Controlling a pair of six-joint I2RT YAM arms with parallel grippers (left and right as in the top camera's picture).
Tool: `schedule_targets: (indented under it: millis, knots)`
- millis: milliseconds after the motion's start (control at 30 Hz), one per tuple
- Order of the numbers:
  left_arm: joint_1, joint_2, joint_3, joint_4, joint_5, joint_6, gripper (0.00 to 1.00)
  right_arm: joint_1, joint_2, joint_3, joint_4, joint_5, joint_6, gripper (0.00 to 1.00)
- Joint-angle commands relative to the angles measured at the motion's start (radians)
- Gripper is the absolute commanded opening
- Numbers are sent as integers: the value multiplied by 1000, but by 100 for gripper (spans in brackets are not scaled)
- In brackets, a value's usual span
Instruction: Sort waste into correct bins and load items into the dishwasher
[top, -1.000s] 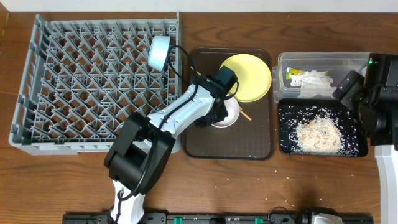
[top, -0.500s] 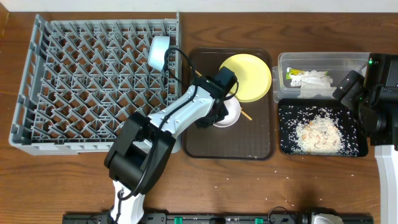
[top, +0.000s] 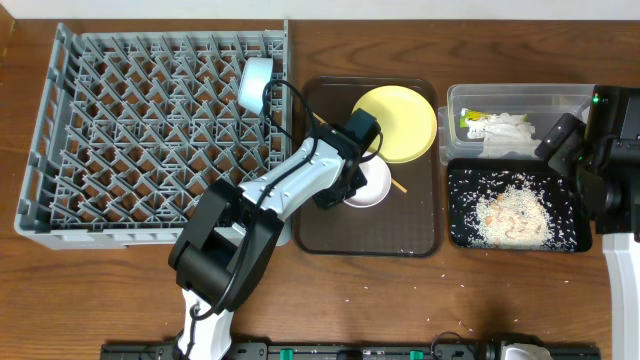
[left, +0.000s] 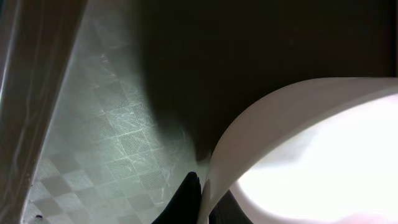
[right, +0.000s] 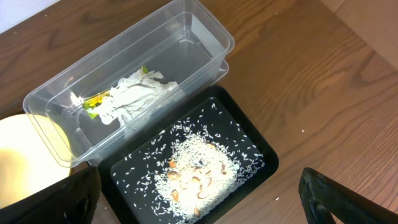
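The left end effector (top: 352, 172) is at the rim of the white bowl (top: 370, 187) on the dark brown tray (top: 330, 235), one finger (left: 185, 200) against the outside of the rim; whether it grips, I cannot tell. The yellow plate (top: 400, 122) lies just beside the bowl. The right end effector (top: 562, 140) hangs wide above the black tray (right: 255, 149) of rice (right: 196, 171). In the clear tub (right: 199, 37) lie crumpled paper (right: 134, 93) and a green-and-yellow wrapper (right: 93, 102), its print too small to read
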Motion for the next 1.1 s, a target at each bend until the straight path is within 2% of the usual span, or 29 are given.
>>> schedule_targets:
  millis: [0, 133, 300, 433, 533, 567, 633, 667, 767, 900, 1067]
  knots:
    - [16, -42, -5, -3, -16, 108, 7, -3, 0, 5, -1, 11, 18, 99]
    - [24, -124, -5, 1, -60, 252, 8, -3, 0, 5, -1, 11, 18, 99]
    - [22, -220, -5, 18, -188, 395, 8, -3, -1, 5, -1, 11, 18, 99]
    - [23, -249, -5, 23, -238, 423, 7, -3, 0, 5, -1, 11, 18, 99]
    - [22, -245, -5, 26, -235, 384, 8, -3, -1, 5, -1, 11, 18, 99]
    - [22, -241, -5, 26, -233, 363, 11, -3, -1, 5, -1, 11, 18, 99]
    - [22, -233, -5, 23, -225, 321, 32, -3, -1, 5, -1, 11, 18, 99]
    - [22, -227, -5, 23, -218, 301, 39, -3, -1, 5, -1, 11, 18, 99]
    - [22, -208, -5, 23, -208, 242, 53, -3, 0, 5, -1, 11, 18, 99]
    - [22, -164, -5, 28, -156, 192, 61, -3, -1, 5, -1, 11, 18, 99]
    - [22, -100, -5, 50, -106, 162, 62, -3, -1, 5, -1, 11, 18, 99]
